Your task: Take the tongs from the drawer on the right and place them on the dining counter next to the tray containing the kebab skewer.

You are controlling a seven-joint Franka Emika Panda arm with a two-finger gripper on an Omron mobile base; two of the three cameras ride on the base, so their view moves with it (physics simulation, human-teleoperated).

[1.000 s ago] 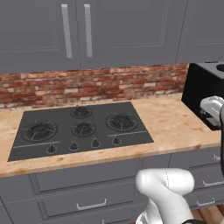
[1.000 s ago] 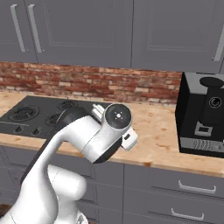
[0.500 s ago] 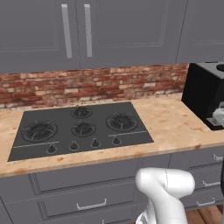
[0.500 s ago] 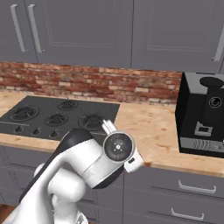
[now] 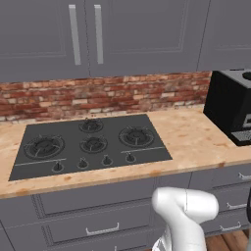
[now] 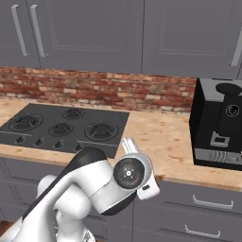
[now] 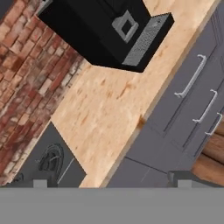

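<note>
My gripper [image 7: 111, 183] is open, with its two dark fingertips [image 7: 39, 183] far apart and nothing between them. It looks down along the front edge of a beige wood-look counter [image 7: 109, 105] that carries a black hob [image 7: 52, 164]. The arm's wrist [image 6: 130, 174] hangs low in front of this counter, just below its edge. The tongs, the drawer, the dining counter, the tray and the kebab skewer are out of view.
A black coffee machine [image 6: 220, 125] stands on the counter's right end against the red brick wall [image 5: 112, 95]. Below the counter are grey panelled drawers with silver bar handles [image 7: 190, 76], beside a plain flat panel [image 7: 146, 148]. Grey wall cabinets [image 5: 98, 34] hang above.
The wrist has dropped from counter height to below the counter edge and moved right. The hand has left the right edge of the left base view. The cameras have stayed still.
</note>
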